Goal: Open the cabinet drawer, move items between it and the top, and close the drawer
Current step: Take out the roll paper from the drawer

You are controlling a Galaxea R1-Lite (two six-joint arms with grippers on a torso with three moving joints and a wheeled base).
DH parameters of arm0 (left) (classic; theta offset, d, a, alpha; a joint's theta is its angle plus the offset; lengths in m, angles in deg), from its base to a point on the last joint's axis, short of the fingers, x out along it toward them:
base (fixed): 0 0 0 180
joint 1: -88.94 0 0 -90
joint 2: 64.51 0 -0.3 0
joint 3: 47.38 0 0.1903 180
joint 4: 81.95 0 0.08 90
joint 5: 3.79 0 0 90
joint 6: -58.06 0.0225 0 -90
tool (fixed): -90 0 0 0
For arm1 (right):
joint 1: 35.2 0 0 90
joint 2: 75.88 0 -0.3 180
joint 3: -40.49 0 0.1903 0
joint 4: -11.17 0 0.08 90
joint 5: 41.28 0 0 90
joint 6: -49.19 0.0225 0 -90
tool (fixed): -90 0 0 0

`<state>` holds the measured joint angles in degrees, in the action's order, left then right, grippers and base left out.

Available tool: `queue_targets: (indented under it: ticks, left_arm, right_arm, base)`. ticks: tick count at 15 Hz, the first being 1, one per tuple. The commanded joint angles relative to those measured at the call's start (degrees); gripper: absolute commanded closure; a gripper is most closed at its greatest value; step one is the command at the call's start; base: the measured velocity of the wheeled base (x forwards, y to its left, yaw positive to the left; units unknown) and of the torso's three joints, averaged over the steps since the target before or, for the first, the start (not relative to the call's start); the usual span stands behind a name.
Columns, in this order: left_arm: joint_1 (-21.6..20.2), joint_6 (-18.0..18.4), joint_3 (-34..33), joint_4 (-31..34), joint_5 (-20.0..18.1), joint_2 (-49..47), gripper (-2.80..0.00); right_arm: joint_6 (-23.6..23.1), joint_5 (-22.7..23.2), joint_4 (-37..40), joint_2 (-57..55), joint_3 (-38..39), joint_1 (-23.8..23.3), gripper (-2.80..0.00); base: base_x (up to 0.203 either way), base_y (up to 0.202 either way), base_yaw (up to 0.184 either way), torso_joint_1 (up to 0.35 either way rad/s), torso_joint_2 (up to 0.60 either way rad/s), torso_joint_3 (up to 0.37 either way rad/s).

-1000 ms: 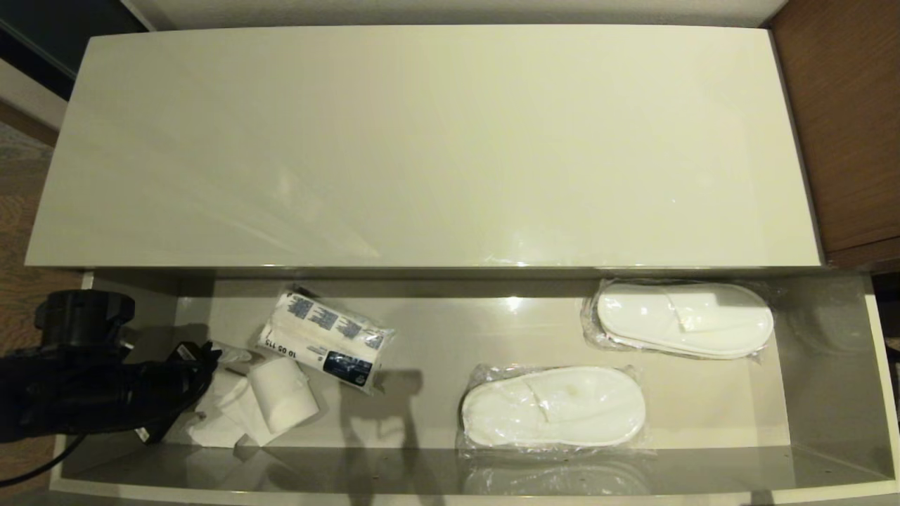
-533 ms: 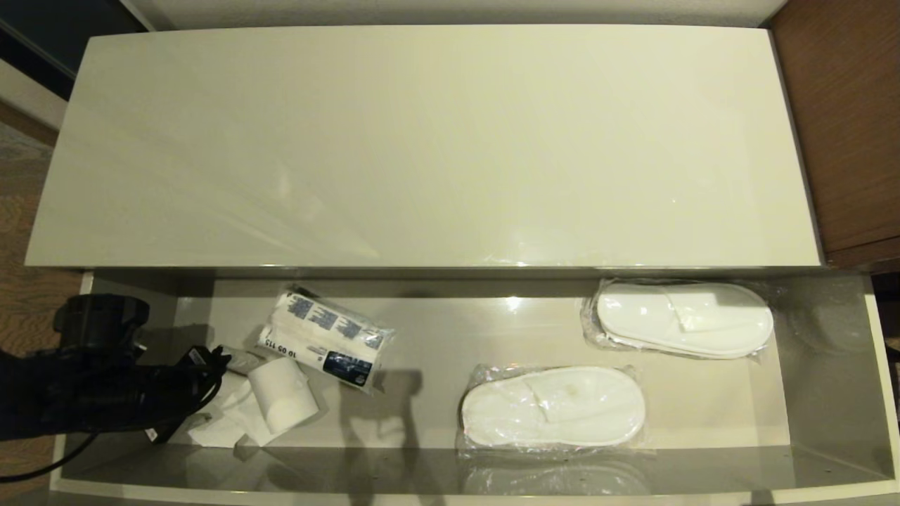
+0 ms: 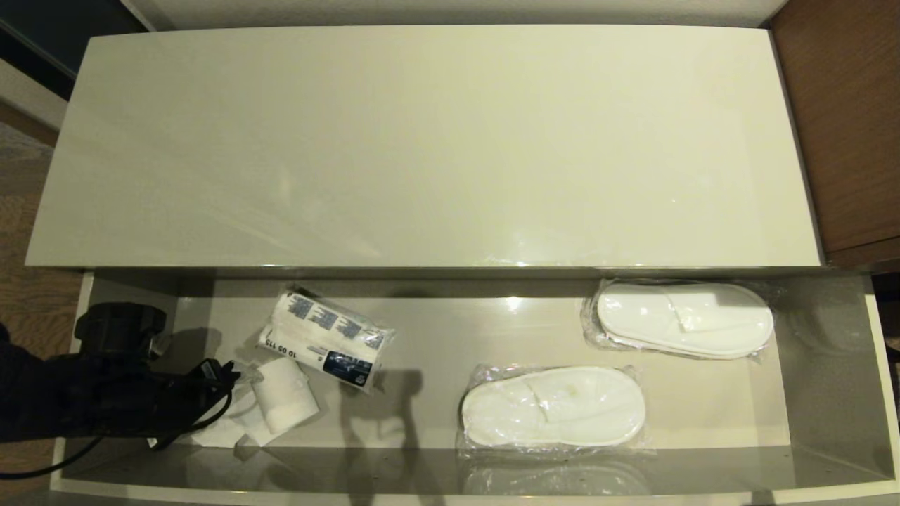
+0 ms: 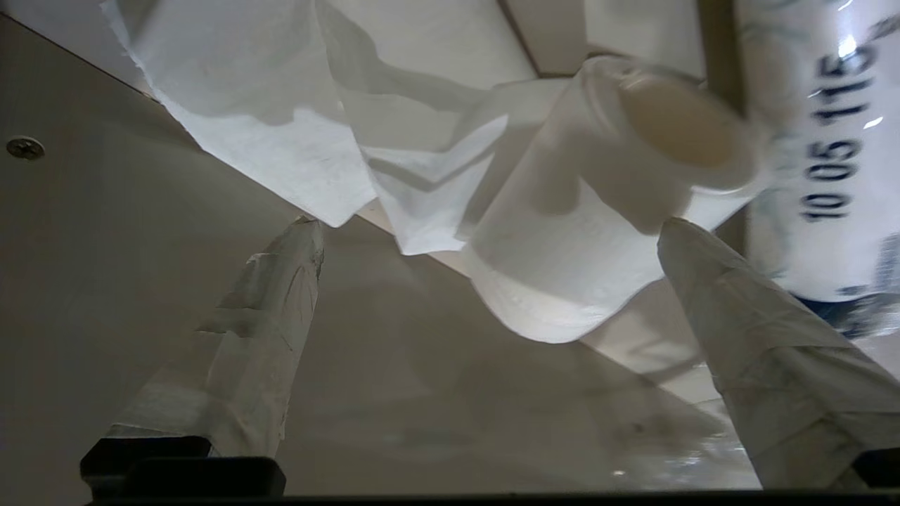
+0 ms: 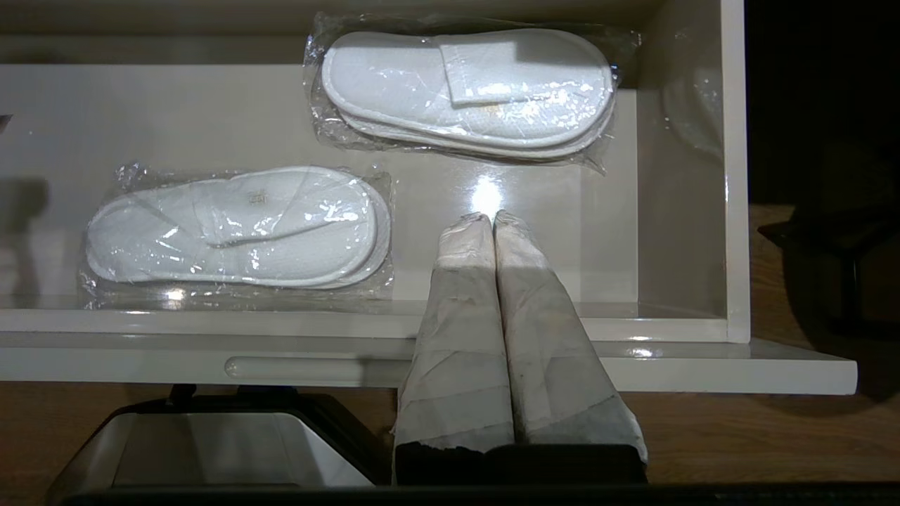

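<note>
- At the left end of the open, shallow beige-grey cabinet drawer [image 3: 830, 393], the black left arm reaches in level from the left side.
- Its left gripper [image 4: 492, 232] is spread wide, the taped fingers [image 4: 274, 316] either side of the white paper roll [image 3: 285, 404], gripping nothing.
- That roll lies on the drawer floor, its loose tail [image 3: 221, 429] trailing left under the arm, just beside a printed plastic-wrapped packet [image 3: 323, 341].
- Two wrapped pairs of flat white slippers [image 3: 552, 406] lie further right.
- Above the drawer's near right part hangs the right gripper [image 5: 494, 219], pressed closed and empty.
- Behind, the glossy cream cabinet top [image 3: 422, 140] shows.
</note>
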<state>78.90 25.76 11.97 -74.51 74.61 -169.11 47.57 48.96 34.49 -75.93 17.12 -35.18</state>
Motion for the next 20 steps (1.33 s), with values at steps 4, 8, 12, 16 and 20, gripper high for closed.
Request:
queue_targets:
  ticks: [4, 8, 12, 16, 20]
  left_arm:
    - [0.9, 3.0, -1.3, -0.3, 2.2, -1.0, -2.80]
    - [3.3, 5.9, -3.5, -6.9, 7.1, -3.7, -2.80]
    - [4.2, 5.9, -3.4, -7.9, 7.1, -3.5, -2.80]
    - [6.6, 6.0, -4.3, -8.0, 6.9, -3.2, -2.80]
    - [9.2, 5.9, -5.4, -8.0, 5.5, -0.6, -2.80]
  right_arm:
    - [0.4, -0.1, 0.0, 0.0, 0.0, 0.1, 0.00]
    - [0.5, -0.1, -0.1, 0.0, 0.1, 0.1, 0.00]
    - [0.5, -0.1, -0.1, 0.0, 0.1, 0.1, 0.00]
    - [0.5, -0.1, -0.1, 0.0, 0.1, 0.0, 0.00]
    - [0.4, -0.1, -0.1, 0.0, 0.1, 0.0, 0.00]
  base:
    - [0.000, 0.000, 0.000, 0.000, 0.00, 0.000]
    - [0.000, 0.000, 0.000, 0.000, 0.00, 0.000]
    - [0.000, 0.000, 0.000, 0.000, 0.00, 0.000]
    - [0.000, 0.000, 0.000, 0.000, 0.00, 0.000]
    - [0.000, 0.000, 0.000, 0.000, 0.00, 0.000]
